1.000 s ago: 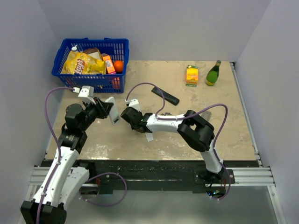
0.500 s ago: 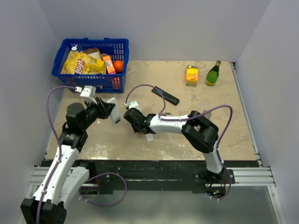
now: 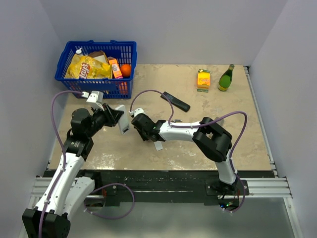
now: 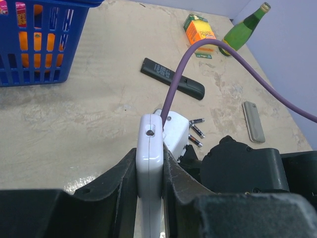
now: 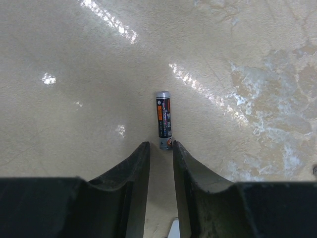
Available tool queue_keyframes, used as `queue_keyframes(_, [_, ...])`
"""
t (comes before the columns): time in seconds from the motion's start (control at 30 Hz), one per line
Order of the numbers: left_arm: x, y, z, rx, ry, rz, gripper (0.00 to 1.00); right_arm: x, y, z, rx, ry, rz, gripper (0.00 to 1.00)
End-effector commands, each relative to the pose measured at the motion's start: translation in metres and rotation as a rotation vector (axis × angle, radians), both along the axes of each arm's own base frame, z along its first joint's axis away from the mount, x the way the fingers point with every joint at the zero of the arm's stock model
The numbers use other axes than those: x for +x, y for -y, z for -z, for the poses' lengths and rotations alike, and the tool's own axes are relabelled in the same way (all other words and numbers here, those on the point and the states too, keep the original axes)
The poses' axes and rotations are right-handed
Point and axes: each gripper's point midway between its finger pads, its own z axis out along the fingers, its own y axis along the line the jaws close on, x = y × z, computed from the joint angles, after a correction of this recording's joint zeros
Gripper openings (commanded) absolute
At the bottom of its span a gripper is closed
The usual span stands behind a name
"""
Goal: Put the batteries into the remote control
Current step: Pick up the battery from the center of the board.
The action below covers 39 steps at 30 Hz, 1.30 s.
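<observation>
My left claw (image 4: 149, 154) is clamped on the white remote (image 4: 149, 141), edge-up, presumably to present it for loading. My right claw (image 5: 161, 145) stands narrowly apart and grips nothing, its tips at the near end of one battery (image 5: 164, 116). The battery lies on the mottled beige table (image 5: 74, 49), between plain pale walls (image 3: 198, 29).

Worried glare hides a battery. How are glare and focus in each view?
Right wrist: glare streaks on the table, none over the battery, which is sharp. Left wrist: faint sheen beside the remote; batteries beyond small but distinct. Top: even light, faint sheen near the front edge.
</observation>
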Motion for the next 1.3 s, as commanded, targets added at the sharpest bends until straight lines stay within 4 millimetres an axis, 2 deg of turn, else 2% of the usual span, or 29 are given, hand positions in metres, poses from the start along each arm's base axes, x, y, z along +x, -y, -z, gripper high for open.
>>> queue_keyframes(0.0, [0.003, 0.004, -0.012, -0.007, 0.052, 0.032, 0.00, 0.003, -0.005, -0.001, 0.006, 0.008, -0.036, 0.29])
queue_keyframes(0.33, [0.003, 0.006, -0.010, -0.010, 0.045, 0.043, 0.00, 0.011, -0.004, 0.007, -0.009, 0.006, -0.052, 0.25])
queue_keyframes(0.37, [0.003, 0.006, -0.010, -0.011, 0.045, 0.046, 0.00, 0.011, -0.003, 0.008, -0.014, 0.010, -0.057, 0.19])
queue_keyframes(0.5, [0.003, 0.007, -0.010, -0.013, 0.043, 0.057, 0.00, 0.010, 0.000, 0.004, -0.012, 0.017, -0.065, 0.05])
queue_keyframes(0.63, [0.000, 0.015, -0.009, -0.024, 0.038, 0.108, 0.00, 0.003, 0.002, -0.020, 0.026, 0.052, -0.136, 0.00])
queue_keyframes(0.67, [-0.002, 0.017, -0.008, -0.027, 0.032, 0.122, 0.00, 0.001, 0.007, -0.037, 0.041, 0.078, -0.143, 0.00])
queue_keyframes(0.7, [-0.003, 0.019, -0.005, -0.037, 0.017, 0.134, 0.00, 0.000, 0.010, -0.044, 0.041, 0.094, -0.151, 0.00])
queue_keyframes(0.73, [-0.003, 0.024, -0.013, -0.050, 0.053, 0.169, 0.00, -0.002, 0.014, -0.054, 0.037, 0.114, -0.162, 0.00])
queue_keyframes(0.77, [-0.004, 0.026, -0.012, -0.058, 0.051, 0.185, 0.00, -0.004, 0.021, -0.069, 0.041, 0.134, -0.167, 0.00])
queue_keyframes(0.87, [-0.008, 0.035, -0.012, -0.087, 0.043, 0.248, 0.00, -0.013, 0.032, -0.089, 0.003, 0.178, -0.190, 0.00])
queue_keyframes(0.9, [-0.009, 0.036, -0.012, -0.092, 0.042, 0.261, 0.00, -0.018, 0.033, -0.108, 0.014, 0.219, -0.194, 0.00])
queue_keyframes(0.93, [-0.011, 0.039, -0.012, -0.098, 0.039, 0.283, 0.00, -0.021, 0.035, -0.114, 0.006, 0.238, -0.208, 0.00])
queue_keyframes(0.97, [-0.012, 0.041, -0.011, -0.101, 0.036, 0.297, 0.00, -0.026, 0.039, -0.119, -0.004, 0.248, -0.220, 0.00])
queue_keyframes(1.0, [-0.013, 0.042, -0.009, -0.107, 0.030, 0.308, 0.00, -0.035, 0.037, -0.135, 0.014, 0.280, -0.238, 0.00])
queue_keyframes(1.07, [-0.016, 0.046, -0.009, -0.117, 0.029, 0.344, 0.00, -0.043, 0.041, -0.150, -0.004, 0.325, -0.283, 0.00])
queue_keyframes(1.1, [-0.017, 0.048, -0.008, -0.124, 0.022, 0.353, 0.00, -0.054, 0.038, -0.165, 0.021, 0.353, -0.307, 0.00])
queue_keyframes(1.27, [-0.022, 0.053, -0.008, -0.139, 0.022, 0.402, 0.00, -0.080, 0.037, -0.190, 0.032, 0.413, -0.413, 0.00])
